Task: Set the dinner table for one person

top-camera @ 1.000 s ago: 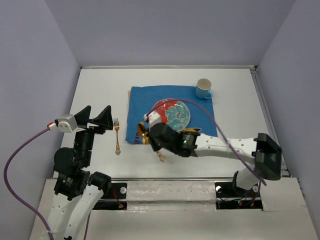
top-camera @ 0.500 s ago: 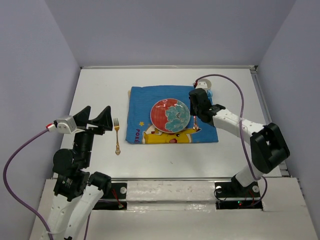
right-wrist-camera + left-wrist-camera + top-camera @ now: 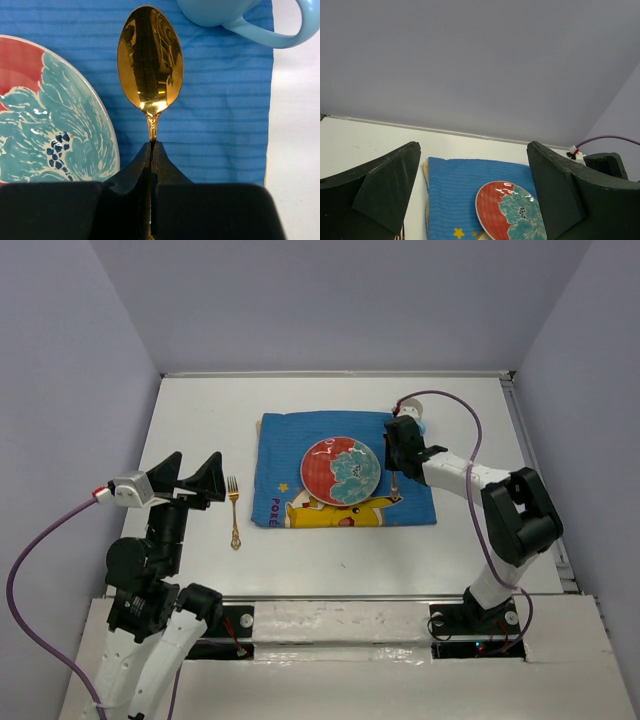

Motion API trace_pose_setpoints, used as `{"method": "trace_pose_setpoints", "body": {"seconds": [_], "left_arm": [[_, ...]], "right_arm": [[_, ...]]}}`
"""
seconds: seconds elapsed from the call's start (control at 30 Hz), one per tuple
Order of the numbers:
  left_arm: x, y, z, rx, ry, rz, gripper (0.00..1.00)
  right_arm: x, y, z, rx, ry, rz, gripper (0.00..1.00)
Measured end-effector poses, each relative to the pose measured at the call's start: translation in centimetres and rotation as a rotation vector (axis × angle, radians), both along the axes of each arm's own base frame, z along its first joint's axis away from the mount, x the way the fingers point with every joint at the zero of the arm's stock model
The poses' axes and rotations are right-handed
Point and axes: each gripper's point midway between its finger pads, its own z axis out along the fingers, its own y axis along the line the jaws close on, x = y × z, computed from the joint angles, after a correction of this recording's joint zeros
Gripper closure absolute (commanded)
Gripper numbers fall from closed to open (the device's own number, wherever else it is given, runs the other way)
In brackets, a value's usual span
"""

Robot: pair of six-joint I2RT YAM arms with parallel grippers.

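The right gripper (image 3: 151, 148), clamped on the gold spoon (image 3: 150, 55) by its handle, hangs over the blue placemat (image 3: 220, 100), bare dinner table (image 3: 297, 130) just to its right; the left gripper (image 3: 474, 167) gapes apart.

Plain pale lavender-grey walls (image 3: 330, 300) on three sides; light soft, even.
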Motion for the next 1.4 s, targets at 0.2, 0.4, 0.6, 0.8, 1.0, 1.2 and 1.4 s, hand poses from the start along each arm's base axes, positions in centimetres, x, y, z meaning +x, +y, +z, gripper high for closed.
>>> {"method": "trace_pose_setpoints", "body": {"seconds": [0.2, 0.4, 0.6, 0.8, 1.0, 1.2, 1.4], "left_arm": [[0.0, 0.0, 0.0, 0.0, 0.0, 0.0, 0.01], [0.0, 0.0, 0.0, -0.001, 0.0, 0.001, 0.01], [0.0, 0.0, 0.0, -0.001, 0.0, 0.001, 0.01], [0.0, 0.0, 0.0, -0.001, 0.0, 0.001, 0.01], [0.0, 0.0, 0.0, -0.001, 0.0, 0.001, 0.01], [0.0, 0.0, 0.0, -0.001, 0.0, 0.001, 0.01], [0.0, 0.0, 0.0, -0.001, 0.0, 0.001, 0.01]], "right_arm": [[0.8, -0.1, -1.1, 0.003, 0.016, -0.007, 1.0], [1.1, -0.3, -2.7, -0.004, 0.045, -0.015, 1.0], [1.3, -0.3, -3.0, -0.002, 0.05, -0.019, 1.0], [1.4, -0.3, -3.3, -0.003, 0.056, -0.022, 0.9], [1.4, -0.3, -3.6, -0.004, 0.062, -0.024, 0.82], [1.6, -0.3, -3.7, -0.005, 0.061, -0.029, 0.71], [1.9, -0.2, -3.2, -0.001, 0.049, -0.031, 0.69]]}}
